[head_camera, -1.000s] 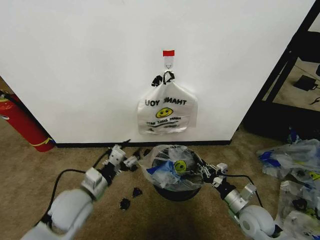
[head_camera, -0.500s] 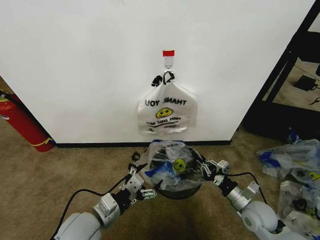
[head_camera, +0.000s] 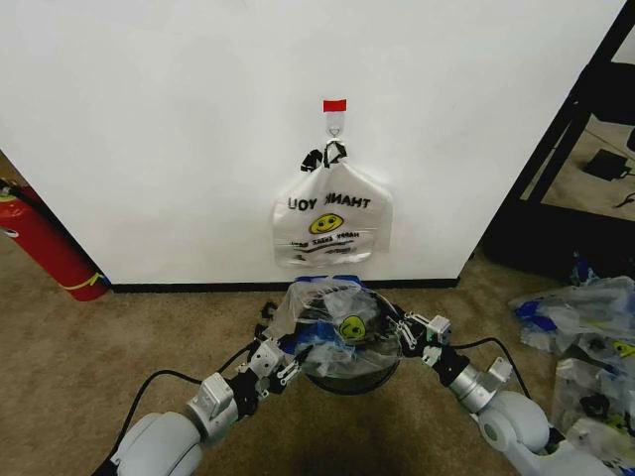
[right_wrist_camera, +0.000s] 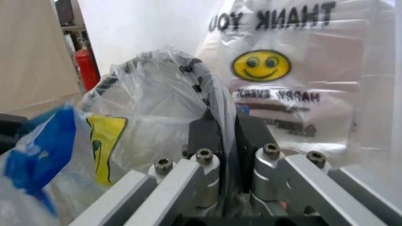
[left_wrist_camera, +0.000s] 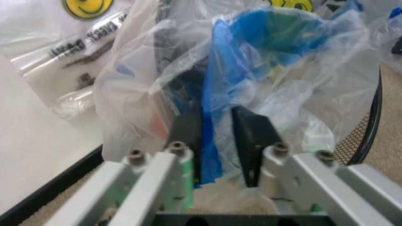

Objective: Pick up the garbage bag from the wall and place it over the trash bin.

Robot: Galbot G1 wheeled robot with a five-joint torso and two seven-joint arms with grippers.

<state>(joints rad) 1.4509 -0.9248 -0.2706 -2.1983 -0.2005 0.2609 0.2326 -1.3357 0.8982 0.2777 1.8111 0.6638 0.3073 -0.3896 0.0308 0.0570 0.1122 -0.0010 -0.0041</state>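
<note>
The garbage bag [head_camera: 332,319], see-through with blue patches and a yellow smiley, is draped across the top of the black mesh trash bin [head_camera: 347,383] below the wall [head_camera: 179,129]. At the bag's near-left edge my left gripper [head_camera: 291,365] is closing on a blue fold of the garbage bag [left_wrist_camera: 217,94]; its fingers [left_wrist_camera: 187,134] stand either side of that fold, with a gap still open. On the opposite side my right gripper [head_camera: 405,332] is shut on the garbage bag's clear film [right_wrist_camera: 169,94], which runs between its fingers [right_wrist_camera: 204,134]. The bin's mesh rim [left_wrist_camera: 372,125] shows beside the bag.
A whiter THANK YOU smiley bag [head_camera: 332,223] hangs from the hook [head_camera: 334,124] under red tape, right behind the bin. A red fire extinguisher [head_camera: 45,243] leans at the left. More plastic bags [head_camera: 585,317] lie on the carpet at the right, by a black frame [head_camera: 566,149].
My left gripper has moved from open carpet up to the bag's left edge and is closing on a blue fold. The bag's top has spread and lifted a little. The right gripper kept its hold.
</note>
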